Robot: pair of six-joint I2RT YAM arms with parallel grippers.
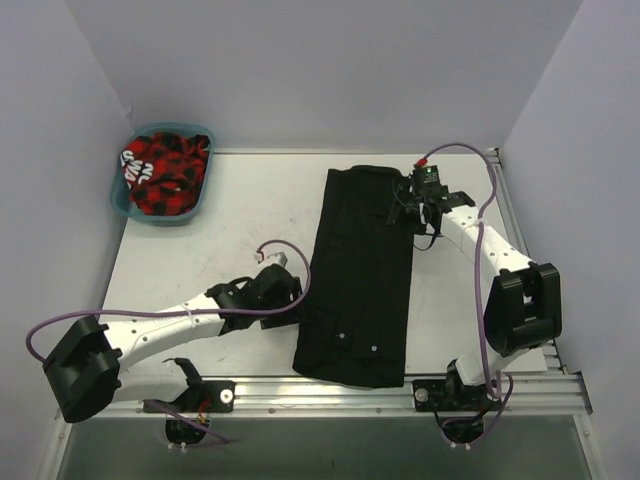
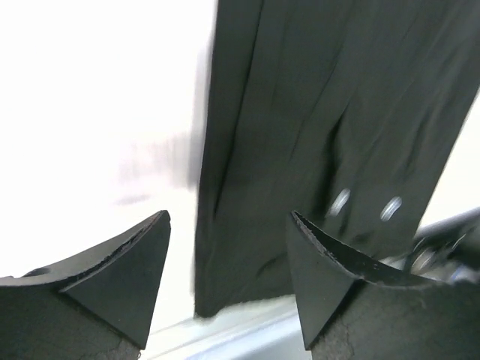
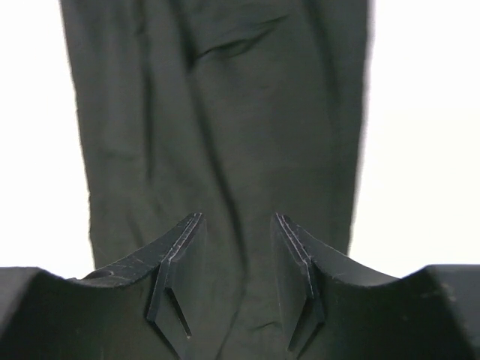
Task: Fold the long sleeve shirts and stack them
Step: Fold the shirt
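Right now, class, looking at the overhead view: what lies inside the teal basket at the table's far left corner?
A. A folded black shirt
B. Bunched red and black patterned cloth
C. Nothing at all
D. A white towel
B: the teal basket holds bunched red and black patterned cloth, while the black shirt lies outside it as a long strip.

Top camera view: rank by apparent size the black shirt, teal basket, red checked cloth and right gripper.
1. black shirt, by far the largest.
2. teal basket.
3. red checked cloth, nearly filling the basket, so barely smaller.
4. right gripper, smallest.
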